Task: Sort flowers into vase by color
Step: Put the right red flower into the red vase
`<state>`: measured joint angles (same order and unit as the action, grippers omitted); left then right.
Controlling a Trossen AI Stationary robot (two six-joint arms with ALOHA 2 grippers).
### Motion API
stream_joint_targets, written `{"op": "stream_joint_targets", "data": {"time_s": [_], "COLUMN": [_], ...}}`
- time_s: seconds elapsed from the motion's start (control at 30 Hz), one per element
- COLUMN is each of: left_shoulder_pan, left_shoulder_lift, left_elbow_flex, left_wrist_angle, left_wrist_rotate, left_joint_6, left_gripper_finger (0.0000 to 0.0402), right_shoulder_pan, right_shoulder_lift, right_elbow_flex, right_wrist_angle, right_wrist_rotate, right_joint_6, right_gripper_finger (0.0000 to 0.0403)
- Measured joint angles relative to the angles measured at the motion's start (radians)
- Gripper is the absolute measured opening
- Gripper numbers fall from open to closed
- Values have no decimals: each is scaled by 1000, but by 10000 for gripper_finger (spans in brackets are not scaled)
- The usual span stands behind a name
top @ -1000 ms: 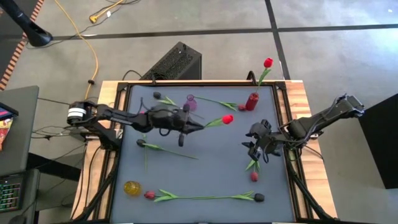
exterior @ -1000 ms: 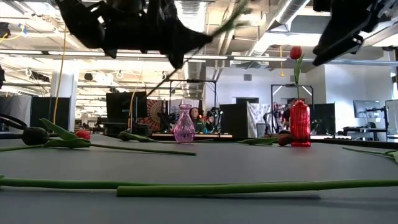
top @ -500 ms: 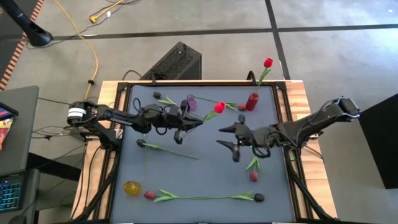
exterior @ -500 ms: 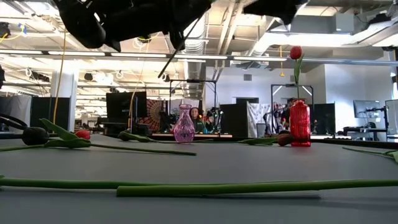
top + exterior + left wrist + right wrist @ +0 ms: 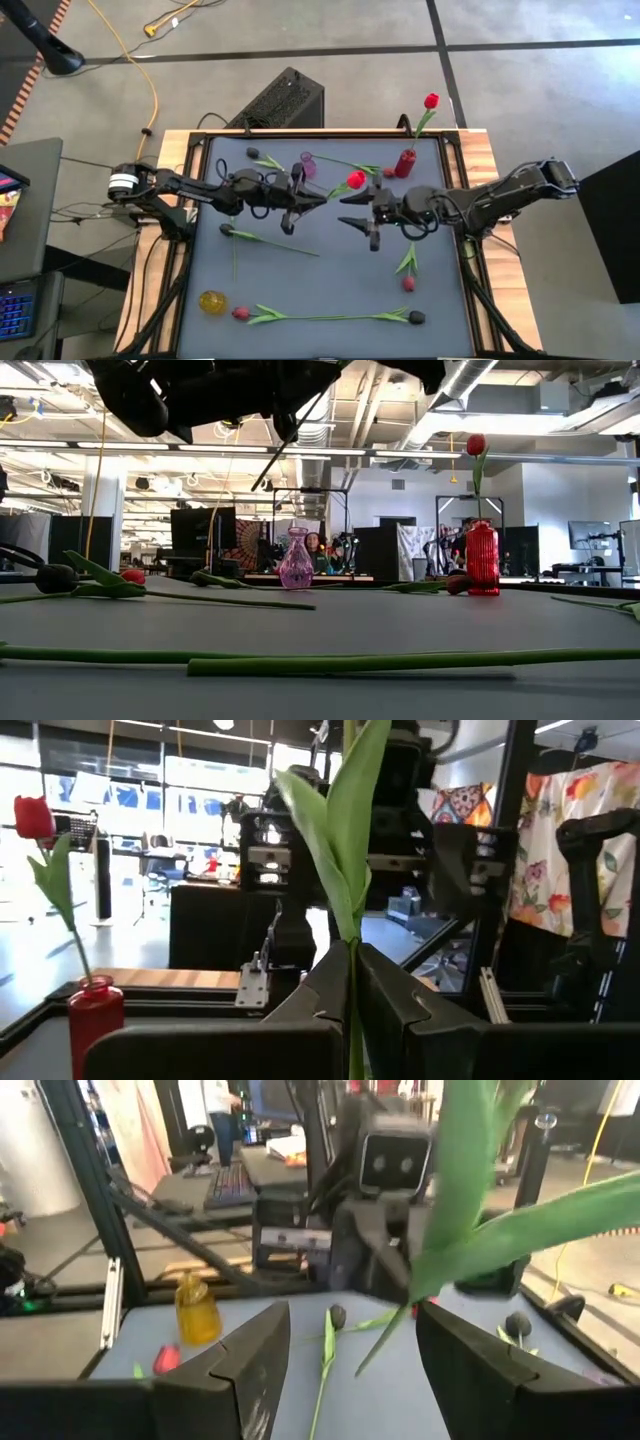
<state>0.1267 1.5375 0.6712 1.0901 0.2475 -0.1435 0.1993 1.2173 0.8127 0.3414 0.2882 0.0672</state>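
One red tulip (image 5: 354,179) (head toward the spread right tool (image 5: 357,210)) rides clamped in left tool (image 5: 300,203).

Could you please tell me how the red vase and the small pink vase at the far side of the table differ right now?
The ribbed red vase holds an upright red tulip; the small translucent pink vase holds no flower. The red vase is a straight, slim bottle, the pink vase bulbous with a narrow neck. In the high view the red vase stands nearer the right arm's side, the pink vase nearer the left gripper. Both stand upright on the grey table.

Bright even overhead light, soft shadows (right wrist blurred)
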Motion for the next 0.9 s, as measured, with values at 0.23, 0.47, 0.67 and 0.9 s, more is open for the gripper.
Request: {"op": "stream_joint_targets", "data": {"time_s": [0.23,0.47,0.67,0.9], "left_shoulder_pan": [0,0,0,0], "left_shoulder_lift": [0,0,0,1], "left_elbow_flex": [0,0,0,0], "left_wrist_angle": [0,7,4,-4], "left_wrist_rotate": [0,0,0,0], "left_joint_6": [0,1,1,11], "left_gripper_finger": [0,0,0,0], "right_shoulder_pan": [-26,-74,-106,-118], "right_shoulder_lift": [0,30,80,131], "right_elbow_flex": [0,0,3,1], "right_wrist_angle": [13,14,97,178], "right_wrist_rotate": [-5,-5,-57,-61], "right_joint_6": [-26,-23,-24,-28], "right_gripper_finger": [244,244,244,244]}}
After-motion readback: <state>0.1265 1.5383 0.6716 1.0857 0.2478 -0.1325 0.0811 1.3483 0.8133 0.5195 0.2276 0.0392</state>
